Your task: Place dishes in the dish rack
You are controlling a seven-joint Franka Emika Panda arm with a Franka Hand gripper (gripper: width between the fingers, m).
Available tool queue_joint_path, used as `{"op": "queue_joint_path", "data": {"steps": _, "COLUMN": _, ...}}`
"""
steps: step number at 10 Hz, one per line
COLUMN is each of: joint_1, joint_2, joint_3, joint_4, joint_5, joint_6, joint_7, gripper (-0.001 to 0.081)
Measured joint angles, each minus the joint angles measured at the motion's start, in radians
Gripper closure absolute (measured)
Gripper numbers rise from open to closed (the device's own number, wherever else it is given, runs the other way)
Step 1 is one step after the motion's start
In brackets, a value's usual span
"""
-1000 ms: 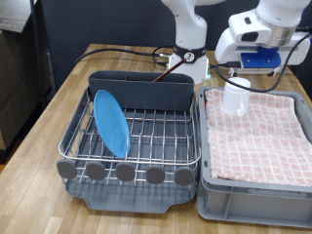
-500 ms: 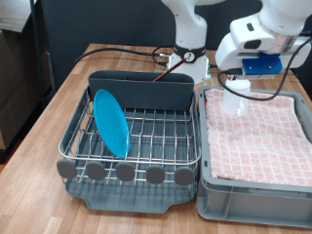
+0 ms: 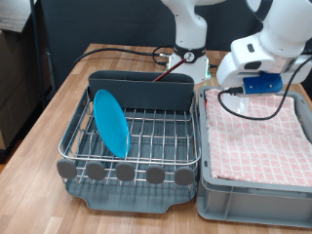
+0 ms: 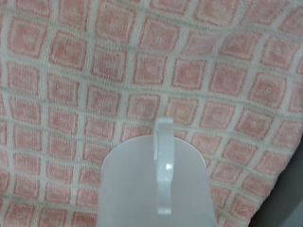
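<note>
Exterior view: dish rack (image 3: 136, 136) seen w/ light-blue plate (image 3: 110, 122) stood on edge in it, well apart from arm. Gripper (image 3: 237, 90) lowered over pink cloth (image 3: 258, 132) in grey crate (image 3: 252, 200). White cup (image 4: 156, 180) seen directly below fingers in wrist view; finger spread can't be told.

Pink checked cloth (image 3: 258, 132) lining a light grey crate (image 3: 255, 200) — on the wooden table (image 3: 49, 122); black cable (image 3: 117, 51) behind

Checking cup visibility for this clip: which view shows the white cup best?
The wrist view: the white cup fills the foreground above the pink checked cloth. In the exterior view the arm hides it.
</note>
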Motion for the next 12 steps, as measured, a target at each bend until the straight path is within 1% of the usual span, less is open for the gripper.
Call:
{"op": "queue_joint_path", "data": {"steps": 3, "joint_1": 0.0, "joint_2": 0.036, "joint_3": 0.001, "joint_4": -0.004, "joint_5": 0.019, "joint_6": 0.023, "joint_7": 0.0, "gripper": 0.0003}}
{"op": "queue_joint_path", "data": {"steps": 5, "joint_1": 0.001, "joint_2": 0.047, "joint_3": 0.001, "joint_4": -0.016, "joint_5": 0.02, "joint_6": 0.031, "joint_7": -0.006, "gripper": 0.0003}}
{"op": "queue_joint_path", "data": {"steps": 7, "joint_1": 0.0, "joint_2": 0.048, "joint_3": 0.001, "joint_4": -0.042, "joint_5": 0.02, "joint_6": 0.051, "joint_7": -0.021, "gripper": 0.0003}}
{"op": "queue_joint_path", "data": {"steps": 12, "joint_1": -0.005, "joint_2": 0.048, "joint_3": -0.002, "joint_4": -0.118, "joint_5": 0.021, "joint_6": 0.132, "joint_7": -0.041, "gripper": 0.0003}}
